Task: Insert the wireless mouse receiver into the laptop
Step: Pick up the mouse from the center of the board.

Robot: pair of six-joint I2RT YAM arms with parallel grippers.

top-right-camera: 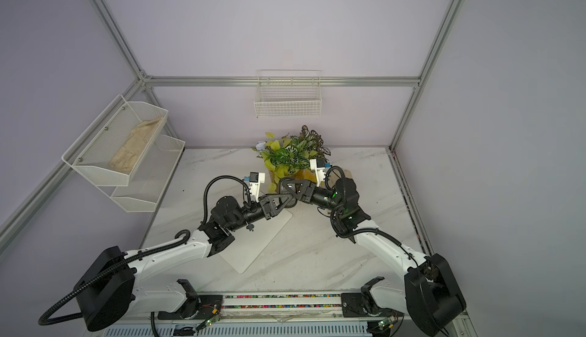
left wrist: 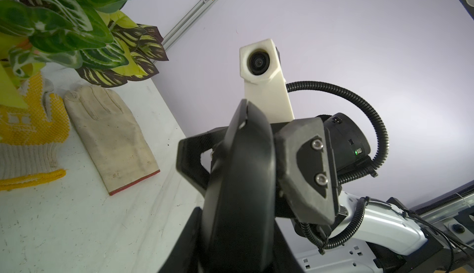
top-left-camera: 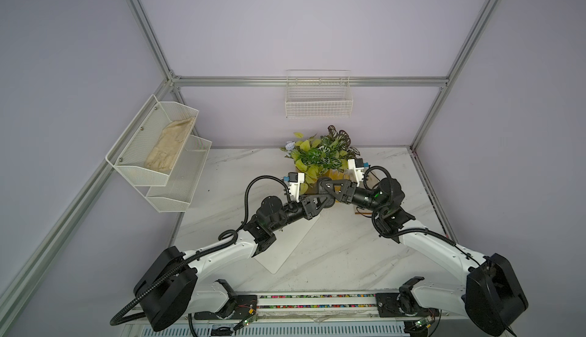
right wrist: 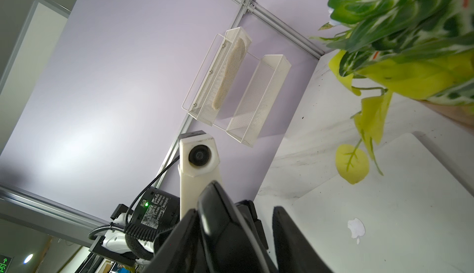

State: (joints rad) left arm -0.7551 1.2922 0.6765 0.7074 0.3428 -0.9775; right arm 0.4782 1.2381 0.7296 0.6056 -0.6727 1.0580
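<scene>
A black mouse (left wrist: 243, 169) hangs above the table, and my left gripper (left wrist: 236, 248) is shut on it. My right gripper (right wrist: 234, 241) faces it from the other side, its jaws straddling the far end of the mouse (right wrist: 225, 228). One of its fingers (right wrist: 179, 241) lies against the mouse; a gap shows at the second one (right wrist: 289, 238). In both top views the two grippers meet (top-left-camera: 328, 194) (top-right-camera: 290, 197) in front of the plant. The white laptop (top-left-camera: 295, 240) (right wrist: 410, 207) lies closed beneath them. The wireless mouse receiver is hidden.
A leafy potted plant (top-left-camera: 320, 156) stands just behind the grippers. A beige glove (left wrist: 112, 140) and a yellow-dotted glove (left wrist: 28, 130) lie beside it. A two-tier mesh rack (top-left-camera: 158, 154) hangs on the left wall, a wire basket (top-left-camera: 318, 97) on the back wall.
</scene>
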